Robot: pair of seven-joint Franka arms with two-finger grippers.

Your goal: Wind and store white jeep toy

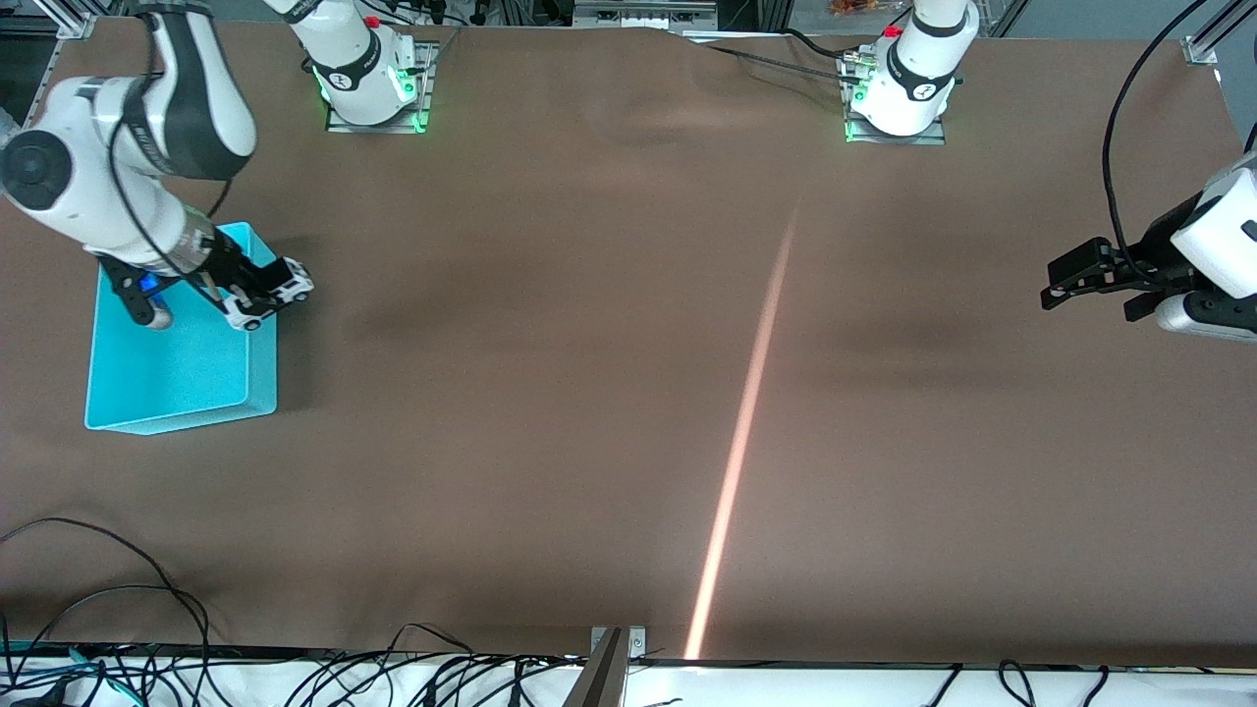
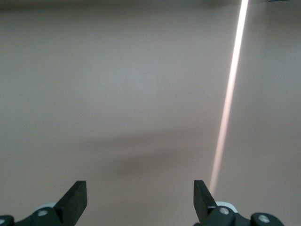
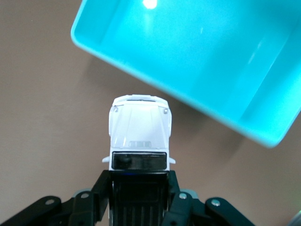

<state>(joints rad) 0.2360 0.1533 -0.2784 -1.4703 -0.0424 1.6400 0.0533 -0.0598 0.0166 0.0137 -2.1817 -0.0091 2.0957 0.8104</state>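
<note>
Right gripper (image 1: 257, 295) clamps the white jeep toy (image 1: 278, 297) over the cyan bin's (image 1: 177, 378) rim.
Left gripper (image 2: 140, 200) waits, fingers spread, above the brown table (image 1: 628, 412).

No legible text, numbers or brand names. Only small round black emblems on both arm bases (image 1: 371, 69), unreadable.

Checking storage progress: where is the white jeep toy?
The white jeep toy is held in the right gripper, above the cyan bin's rim, not inside.

Left tool (image 2: 140, 202) fingers (image 2: 75, 200) apart over bare brown table (image 2: 117, 94), possibly shadowed.
</note>
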